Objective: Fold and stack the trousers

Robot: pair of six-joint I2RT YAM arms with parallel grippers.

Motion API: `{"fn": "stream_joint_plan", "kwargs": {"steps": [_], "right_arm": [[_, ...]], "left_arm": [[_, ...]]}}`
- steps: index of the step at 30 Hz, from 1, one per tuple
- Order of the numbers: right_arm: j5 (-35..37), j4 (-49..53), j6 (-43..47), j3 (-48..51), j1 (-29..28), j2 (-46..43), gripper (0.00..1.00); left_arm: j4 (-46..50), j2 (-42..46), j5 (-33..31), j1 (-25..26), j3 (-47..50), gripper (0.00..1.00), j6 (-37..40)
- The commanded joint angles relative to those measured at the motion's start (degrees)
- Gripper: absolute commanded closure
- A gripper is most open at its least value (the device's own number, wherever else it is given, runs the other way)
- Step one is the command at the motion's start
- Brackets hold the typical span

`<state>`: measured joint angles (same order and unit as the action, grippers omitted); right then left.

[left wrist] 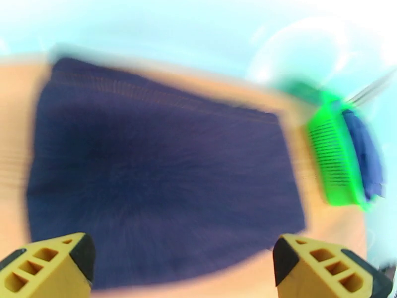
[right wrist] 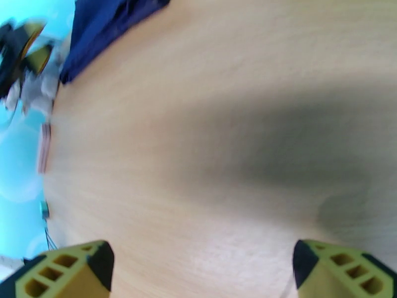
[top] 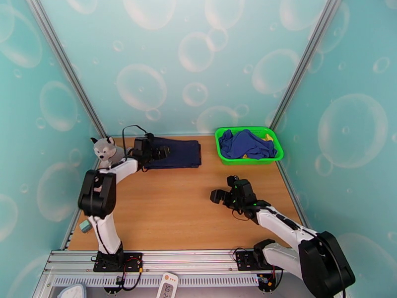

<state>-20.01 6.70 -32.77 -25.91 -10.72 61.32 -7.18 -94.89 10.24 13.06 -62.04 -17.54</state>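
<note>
The trousers [top: 179,152] lie folded into a dark navy rectangle at the back left of the wooden table; they fill the middle of the blurred left wrist view [left wrist: 159,170]. My left gripper [top: 161,153] hovers at their left edge, jaws wide open with nothing between the yellow fingertips [left wrist: 47,266]. My right gripper [top: 218,196] stands open over bare wood at centre right, well away from the trousers, whose corner [right wrist: 106,26] shows at the top left of its wrist view.
A green basket [top: 222,145] at the back right holds a brighter blue garment [top: 245,143] with yellow trim. A grey plush husky [top: 105,151] sits at the back left beside the left arm. Teal bubble-patterned walls close in the table on three sides.
</note>
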Motion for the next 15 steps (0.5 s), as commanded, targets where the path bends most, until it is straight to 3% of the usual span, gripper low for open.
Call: {"fn": "stream_joint_plan", "kwargs": {"steps": [1,4,7,11,15], "right_arm": [[-1.14,0.26,4.6,-2.44,9.36,-6.72,0.01],[2.88,-3.71,10.95,0.07,15.16,-13.77,0.01],[10.48,-12.04,16.58,6.97,15.36,-20.67,0.01],[18.9,-19.03,19.71,14.27,15.76,-25.36,0.01],[19.12,-24.74,23.95,18.33,16.12,-23.95,0.01]], "left_arm": [[-13.6,17.9,-9.8,0.39,13.77,0.01,2.95],[-11.7,31.99,-20.16,0.22,25.3,0.01,6.68],[-10.03,41.82,-28.29,0.12,35.15,0.01,9.98],[-13.07,50.02,-33.73,0.06,47.64,0.01,11.86],[-26.12,52.15,-34.67,-0.18,59.03,0.01,12.18]]}}
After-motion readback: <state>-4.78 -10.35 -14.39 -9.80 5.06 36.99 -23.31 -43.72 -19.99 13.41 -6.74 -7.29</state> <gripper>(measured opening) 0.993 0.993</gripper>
